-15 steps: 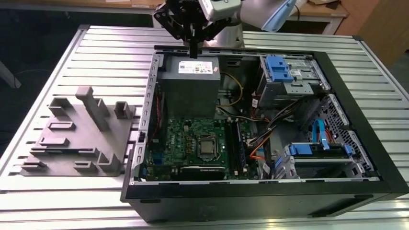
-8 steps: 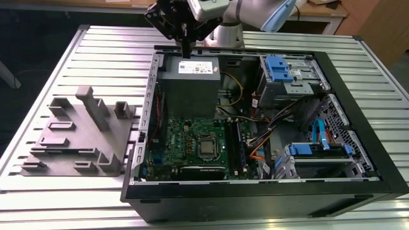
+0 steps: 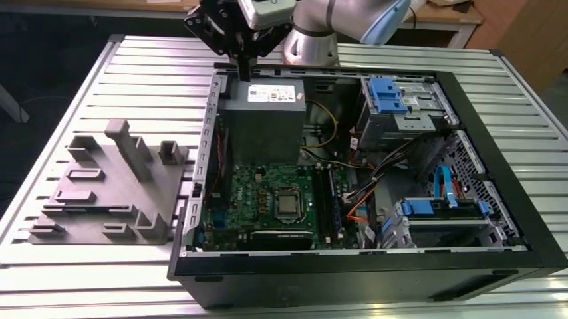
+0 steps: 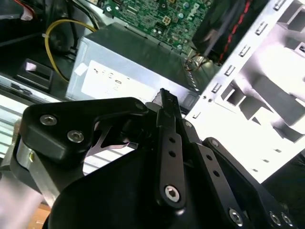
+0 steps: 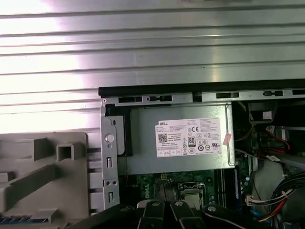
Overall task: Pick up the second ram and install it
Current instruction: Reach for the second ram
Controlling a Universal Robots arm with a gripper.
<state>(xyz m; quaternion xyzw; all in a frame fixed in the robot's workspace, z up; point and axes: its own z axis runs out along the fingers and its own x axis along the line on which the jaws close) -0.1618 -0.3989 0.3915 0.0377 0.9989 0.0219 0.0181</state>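
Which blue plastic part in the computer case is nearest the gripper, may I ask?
The blue drive-cage latch at the grey power supply's end; the other blue parts sit at the opposite end.

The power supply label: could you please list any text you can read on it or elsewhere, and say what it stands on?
White label on the grey power supply: rows of fine print and marks, too small to read.
Same label in the exterior view: blurred, unreadable.
Motherboard: no legible print.
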